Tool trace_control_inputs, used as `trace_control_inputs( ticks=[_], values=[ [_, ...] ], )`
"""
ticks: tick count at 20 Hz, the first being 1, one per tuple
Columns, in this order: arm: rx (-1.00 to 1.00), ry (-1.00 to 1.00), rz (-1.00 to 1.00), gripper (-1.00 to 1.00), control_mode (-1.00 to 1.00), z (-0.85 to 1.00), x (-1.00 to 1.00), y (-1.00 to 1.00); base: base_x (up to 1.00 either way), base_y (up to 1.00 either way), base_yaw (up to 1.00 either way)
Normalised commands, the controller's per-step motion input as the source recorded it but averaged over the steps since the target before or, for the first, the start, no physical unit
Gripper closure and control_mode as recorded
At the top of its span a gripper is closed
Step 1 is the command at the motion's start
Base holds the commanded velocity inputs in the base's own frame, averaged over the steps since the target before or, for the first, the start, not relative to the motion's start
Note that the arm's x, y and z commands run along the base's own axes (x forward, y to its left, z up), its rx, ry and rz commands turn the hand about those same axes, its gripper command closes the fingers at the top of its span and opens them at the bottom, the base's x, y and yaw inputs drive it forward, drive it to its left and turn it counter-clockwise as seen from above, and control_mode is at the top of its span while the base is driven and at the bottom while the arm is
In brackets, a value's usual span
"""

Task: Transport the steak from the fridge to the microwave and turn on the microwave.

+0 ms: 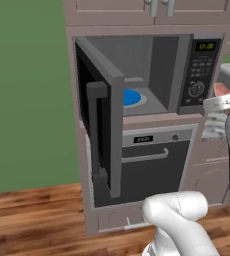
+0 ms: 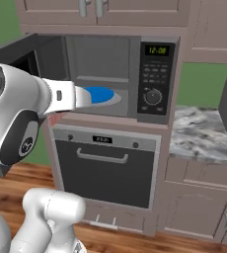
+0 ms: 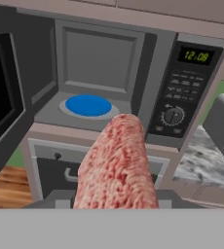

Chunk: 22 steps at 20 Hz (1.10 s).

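- Nearest the hand camera: the steak, pink and marbled, rising from the bottom of the frame and pointing at the open cavity. The pincer clamps its near end; the finger tips are hidden behind the meat, so the grip is judged from how the steak sits.
- The steak is in the air in front of the microwave, not yet inside. Held end-on, likely so it can slide straight in over the front lip.
- The microwave door is swung fully to the left, leaving a clear path; it needs shutting before start.
- The blue plate sits centred on the cavity floor, the probable drop spot.
- Left base view: a sliver of pink at the right edge near the wrist, plus the door's thickness and bar handle.
- Right base view: the forearm crosses in front of the cavity and hides part of the plate; the steak can't be made out there. It shows the control panel with green digits and knob, the oven below, and the marble tabletop to the right.
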Motion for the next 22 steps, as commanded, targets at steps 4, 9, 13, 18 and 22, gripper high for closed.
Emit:
trace_control_inputs(
  ticks=[4, 9, 13, 18, 22],
  values=[
    [0.0, 0.0, 0.0, 1.0, 1.0, 0.0, 0.0, 0.0, 0.34, 0.23, 0.07],
    [0.0, 0.0, 0.0, 1.0, 1.0, 0.0, 0.0, 0.0, 0.32, 0.29, 0.06],
    [0.0, 0.0, 0.0, 1.0, 1.0, 0.0, 0.0, 0.0, 0.35, 0.34, 0.05],
    [0.0, 0.0, 0.0, 1.0, 1.0, 0.0, 0.0, 0.0, 0.46, 0.31, 0.03],
    [0.0, 0.0, 0.0, 1.0, 1.0, 0.0, 0.0, 0.0, 0.47, 0.21, 0.01]
  ],
)
